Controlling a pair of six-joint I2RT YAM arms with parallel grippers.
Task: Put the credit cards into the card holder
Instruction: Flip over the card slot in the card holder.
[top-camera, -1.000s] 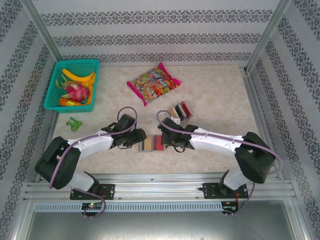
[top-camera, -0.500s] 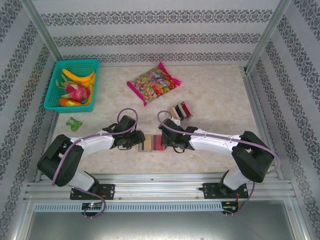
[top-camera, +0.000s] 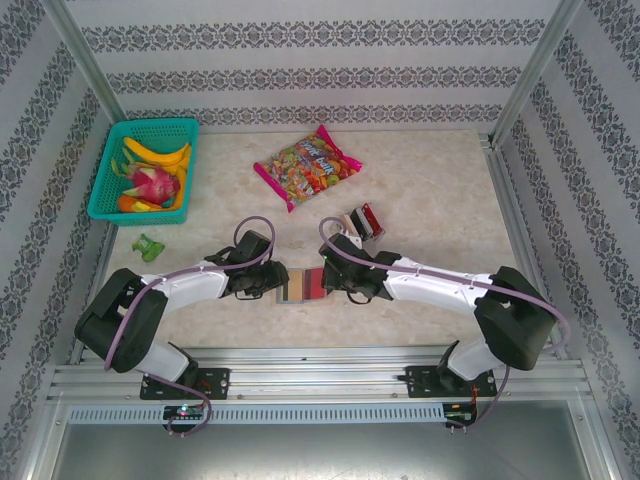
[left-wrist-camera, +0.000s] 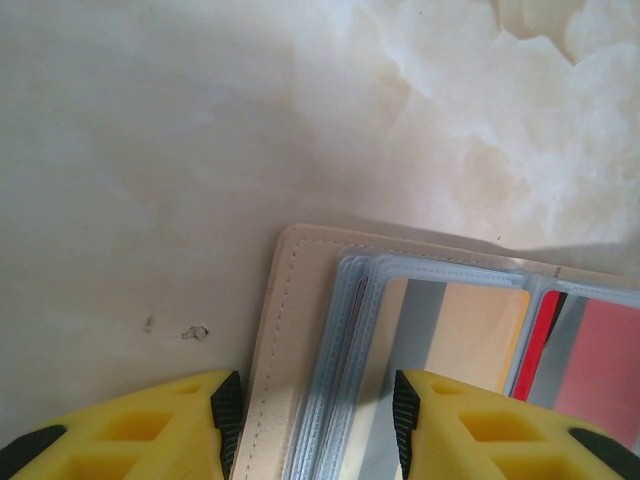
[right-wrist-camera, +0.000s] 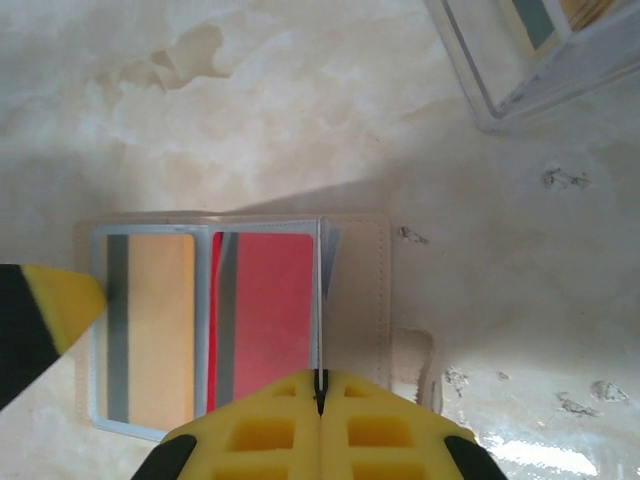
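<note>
At the tabletop's far left corner, fruit is kept in a teal basket (top-camera: 135, 216). The left gripper (left-wrist-camera: 312, 405) is about half open astride the left flap of the card holder (left-wrist-camera: 300, 300), apparently so that it is kept flat. The holder is laid open by the middle of the near edge; a tan card (right-wrist-camera: 150, 320) and a red card (right-wrist-camera: 265, 310) are sleeved inside. The right gripper (right-wrist-camera: 320, 395) is pinched shut on an upright clear leaf (right-wrist-camera: 322, 300), presumably to bare another pocket. More cards are stood in the clear rack (top-camera: 362, 222).
</note>
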